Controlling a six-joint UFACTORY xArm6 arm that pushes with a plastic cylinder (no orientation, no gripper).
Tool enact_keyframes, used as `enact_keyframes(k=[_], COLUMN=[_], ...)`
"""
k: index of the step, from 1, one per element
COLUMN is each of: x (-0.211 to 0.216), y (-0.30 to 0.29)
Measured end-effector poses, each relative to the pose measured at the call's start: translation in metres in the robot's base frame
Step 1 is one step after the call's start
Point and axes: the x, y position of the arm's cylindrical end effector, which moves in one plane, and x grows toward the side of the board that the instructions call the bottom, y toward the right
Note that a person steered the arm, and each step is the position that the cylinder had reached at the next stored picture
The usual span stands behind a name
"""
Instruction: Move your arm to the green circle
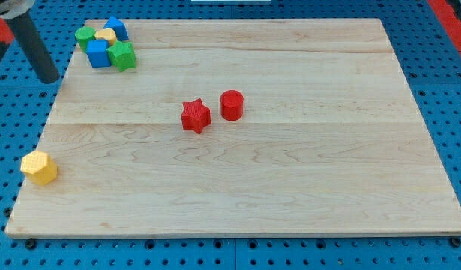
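Note:
The green circle [85, 35] lies at the top left corner of the wooden board [290, 187], at the left end of a tight cluster. The cluster also holds a yellow block [106, 35], a blue block [116, 28], a blue cube [98, 53] and a green star-like block [123, 56]. My rod comes down from the view's top left and my tip [49, 78] sits just off the board's left edge, below and left of the green circle, touching no block.
A red star [195, 116] and a red cylinder [231, 105] sit near the board's middle. A yellow hexagon [39, 168] lies near the left edge, lower down. A blue pegboard [440, 90] surrounds the board.

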Motion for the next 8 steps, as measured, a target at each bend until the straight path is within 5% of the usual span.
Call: enact_keyframes(k=[8], x=[-0.089], y=[0.0])
